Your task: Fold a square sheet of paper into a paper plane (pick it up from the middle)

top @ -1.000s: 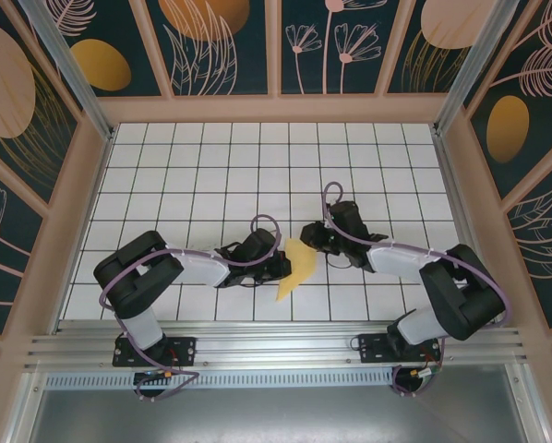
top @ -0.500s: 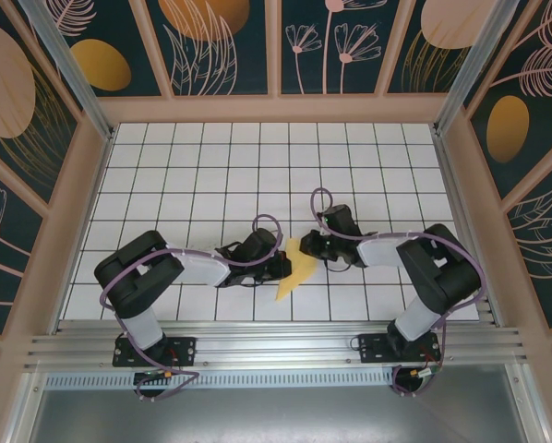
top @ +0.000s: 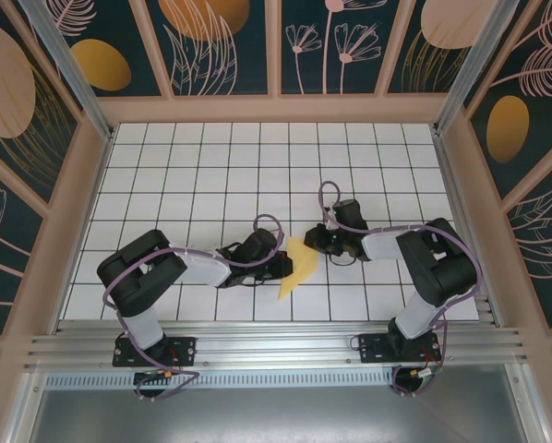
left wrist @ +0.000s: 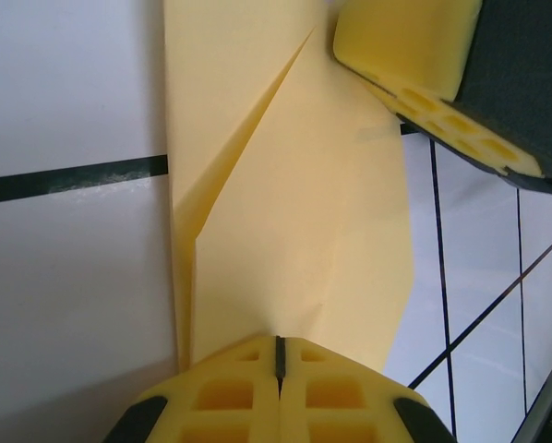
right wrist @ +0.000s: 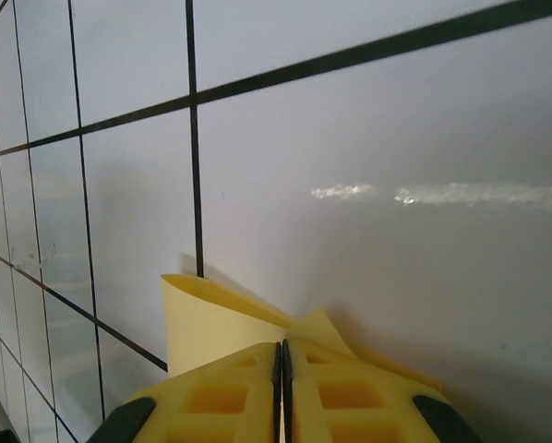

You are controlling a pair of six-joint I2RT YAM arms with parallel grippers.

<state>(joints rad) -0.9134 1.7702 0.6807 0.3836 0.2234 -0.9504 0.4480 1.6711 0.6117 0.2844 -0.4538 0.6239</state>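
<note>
Where the two black robot arms meet, near the front middle of the white table with black grid lines [top: 211, 175], a thin, pale-yellow, folded sheet of paper [top: 299, 268] sits between them. I cannot tell if it rests on the tiles or hangs just above them.

The left gripper [top: 282, 267] comes at the paper from the left side. In the left wrist view its yellow fingers [left wrist: 279, 365] are pressed together, and they pinch the near edge of the sheet of paper [left wrist: 285, 212]. A slanted crease runs across the paper there. One yellow finger [left wrist: 414, 46] of the right gripper touches the far end.

The right gripper [top: 313, 242] comes from the right. In its own wrist view its fingers [right wrist: 282, 369] are almost together, but not pinching the paper [right wrist: 207, 314], which pokes out on both sides.
</note>
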